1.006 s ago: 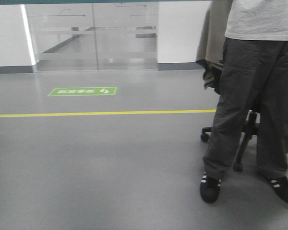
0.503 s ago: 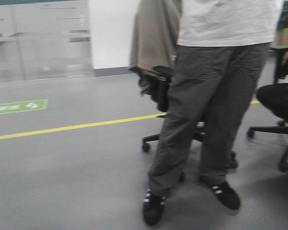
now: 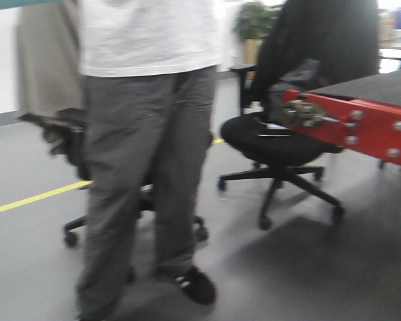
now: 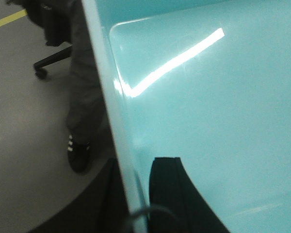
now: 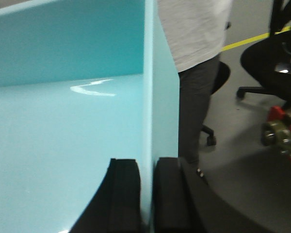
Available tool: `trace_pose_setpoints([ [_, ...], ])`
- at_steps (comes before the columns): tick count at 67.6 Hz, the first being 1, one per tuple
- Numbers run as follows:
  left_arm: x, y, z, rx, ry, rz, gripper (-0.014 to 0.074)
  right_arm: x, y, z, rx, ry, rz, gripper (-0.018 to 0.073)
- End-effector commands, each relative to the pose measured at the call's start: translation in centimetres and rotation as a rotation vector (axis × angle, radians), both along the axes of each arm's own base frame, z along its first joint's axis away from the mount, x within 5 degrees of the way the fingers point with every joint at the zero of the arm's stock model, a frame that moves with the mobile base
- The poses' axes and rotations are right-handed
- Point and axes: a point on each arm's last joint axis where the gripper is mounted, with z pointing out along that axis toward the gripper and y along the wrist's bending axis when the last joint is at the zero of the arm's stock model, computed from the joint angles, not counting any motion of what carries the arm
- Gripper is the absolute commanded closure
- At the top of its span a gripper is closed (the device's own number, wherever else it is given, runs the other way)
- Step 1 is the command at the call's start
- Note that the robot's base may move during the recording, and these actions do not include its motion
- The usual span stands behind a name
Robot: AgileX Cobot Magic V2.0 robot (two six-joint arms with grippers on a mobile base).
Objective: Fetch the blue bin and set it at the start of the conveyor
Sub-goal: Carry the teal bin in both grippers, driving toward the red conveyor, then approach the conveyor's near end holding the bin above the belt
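The blue bin (image 4: 208, 97) was carried off the floor between the two arms, its glossy inside filling both wrist views (image 5: 63, 121). The left jaws were closed down to the thickness of one side wall, one dark pad (image 4: 167, 194) inside the bin and the other outside. The right jaws pinched the opposite wall in the same way, with an inner pad (image 5: 123, 194) against the bin's inside face; neither pair held anything else.

A person (image 3: 147, 134) stood close ahead in the front view, beside two office chairs (image 3: 274, 134). A red frame (image 3: 374, 124) with a roller at its end and a dark top, probably the conveyor, lay beyond to the right, so the bin was judged not yet delivered.

The main hazard was the bin or the base striking the person or a chair on the way to the frame. A second was slippage: each grip took only a thin, smooth wall, and a jolt or uneven arm motion could twist the bin free.
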Motion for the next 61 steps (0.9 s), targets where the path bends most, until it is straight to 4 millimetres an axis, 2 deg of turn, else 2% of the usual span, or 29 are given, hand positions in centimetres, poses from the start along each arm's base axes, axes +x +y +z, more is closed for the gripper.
trace_pose_setpoints([
  [1,-0.4,0.4,0.6,0.049,-0.026,0.003,0.0708,-0.4,-0.4,1.8,0.037,-0.125,-0.017,0.0712],
  [61,-0.1,2.2,1.1,0.287,-0.086,0.084,0.0708,-0.4,-0.4,1.8,0.039,-0.128,-0.017,0.0712],
])
